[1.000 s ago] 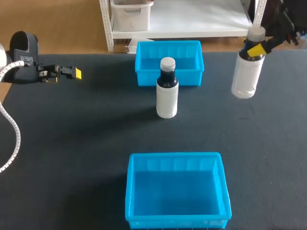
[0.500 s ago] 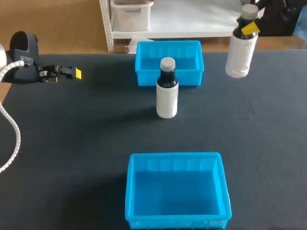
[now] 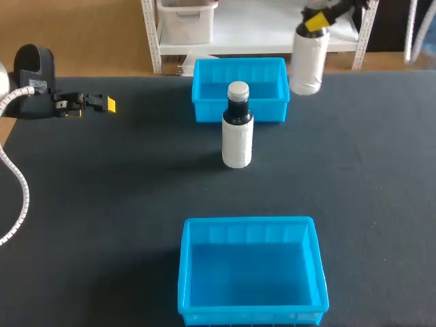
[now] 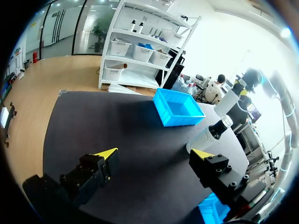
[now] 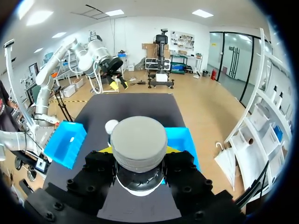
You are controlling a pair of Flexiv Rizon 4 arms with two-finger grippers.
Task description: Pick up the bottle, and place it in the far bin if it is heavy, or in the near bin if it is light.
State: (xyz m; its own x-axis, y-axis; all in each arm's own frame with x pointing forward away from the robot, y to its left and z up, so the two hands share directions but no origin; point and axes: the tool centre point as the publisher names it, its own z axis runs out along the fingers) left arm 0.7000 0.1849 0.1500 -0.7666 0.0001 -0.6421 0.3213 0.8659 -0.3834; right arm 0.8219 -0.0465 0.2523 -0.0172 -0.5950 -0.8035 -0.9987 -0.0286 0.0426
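The right end effector holds the bottle tight beside the far bin; next, I think, it drops it in.

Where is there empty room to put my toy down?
Bare mat lies between the standing bottle and the near bin, and on both sides of them. Crowded: the far bin, with that bottle close before it and a held bottle beside.

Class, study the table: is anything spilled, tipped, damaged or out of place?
Nothing is spilled, tipped or broken. Only oddity: a spare bottle stands upright between the far bin and near bin, while the right end effector grips the held bottle in the air by the far bin.
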